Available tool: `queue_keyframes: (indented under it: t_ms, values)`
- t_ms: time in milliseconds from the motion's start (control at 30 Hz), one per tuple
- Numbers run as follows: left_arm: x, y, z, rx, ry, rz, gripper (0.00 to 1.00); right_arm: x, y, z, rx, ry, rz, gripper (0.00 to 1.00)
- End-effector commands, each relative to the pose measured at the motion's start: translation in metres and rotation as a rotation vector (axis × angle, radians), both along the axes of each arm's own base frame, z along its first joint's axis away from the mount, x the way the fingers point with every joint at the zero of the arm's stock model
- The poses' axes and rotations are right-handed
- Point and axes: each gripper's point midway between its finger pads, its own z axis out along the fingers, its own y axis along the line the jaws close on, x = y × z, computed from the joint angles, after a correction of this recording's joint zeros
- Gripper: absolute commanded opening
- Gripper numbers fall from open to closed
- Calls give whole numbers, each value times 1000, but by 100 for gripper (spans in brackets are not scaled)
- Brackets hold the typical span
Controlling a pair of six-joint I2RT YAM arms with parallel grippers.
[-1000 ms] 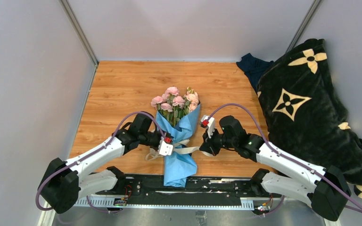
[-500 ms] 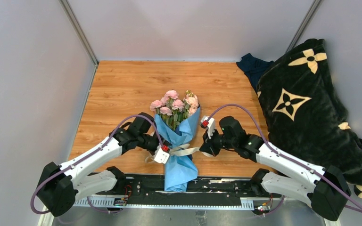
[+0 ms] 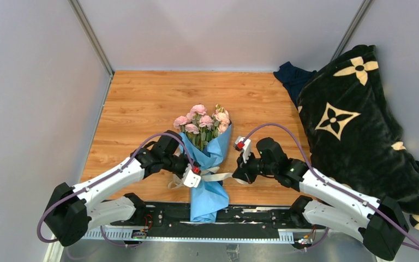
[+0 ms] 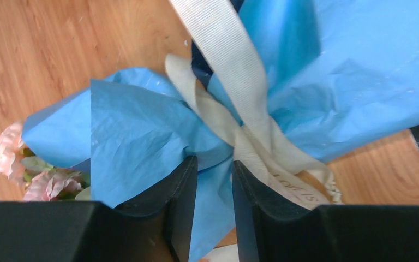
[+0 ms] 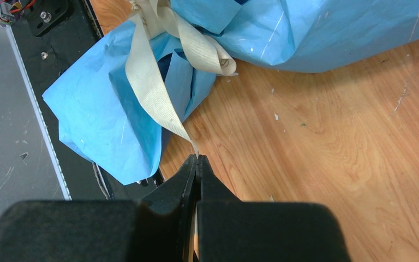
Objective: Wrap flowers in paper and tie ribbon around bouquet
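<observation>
Top external view: we find the bouquet (image 3: 207, 164) lying at the near edge of the wooden table (image 3: 142, 103). The flowers (image 3: 203, 121) point away from the arm bases. The ribbon (image 3: 221, 176) crosses the narrow waist of the paper (image 3: 210, 194). The left gripper (image 3: 195, 176) meets that waist from the left, and the right gripper (image 3: 234, 176) sits just to its right. A black patterned blanket (image 3: 354, 125) lies at the right.

Left wrist view: the left gripper (image 4: 214, 164) has its jaws narrowly apart, with nothing pinched in the gap. The ribbon (image 4: 234, 71) lies against one finger.

Right wrist view: the right gripper (image 5: 196, 161) is closed on the ribbon (image 5: 153, 87) end, which runs in a slack curve to the knot.
</observation>
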Motion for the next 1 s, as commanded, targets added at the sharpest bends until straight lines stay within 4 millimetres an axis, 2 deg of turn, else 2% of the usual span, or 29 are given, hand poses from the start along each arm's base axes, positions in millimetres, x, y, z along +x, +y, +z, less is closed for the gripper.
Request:
queue_keyframes:
  t_ms: [0,133,567,600,667,733,767,867,967]
  values:
    - [20,-1,-5,15,-43,77,36,-7,-1,-6,0,17,2,0]
    - [-17,15,-31,111,3,-105,43,-7,-3,-9,-10,15,3,0]
    - [-29,13,-33,126,27,-145,43,-3,-4,-16,-32,18,-16,0]
    - [-30,13,-34,129,32,-148,40,-1,-3,-17,-33,18,-24,0]
    - [-31,14,-36,133,34,-148,29,3,1,-20,-20,16,-32,0]
    - [-30,13,-35,131,35,-136,13,7,5,-24,-7,11,-38,0]
    - [-27,11,-32,122,34,-116,2,13,9,-27,-4,1,-48,0]
    - [-10,1,-21,73,35,-7,0,25,7,-40,-62,-3,-82,0]
    - [21,-8,-3,15,4,162,0,46,0,-45,-112,-27,-139,0]
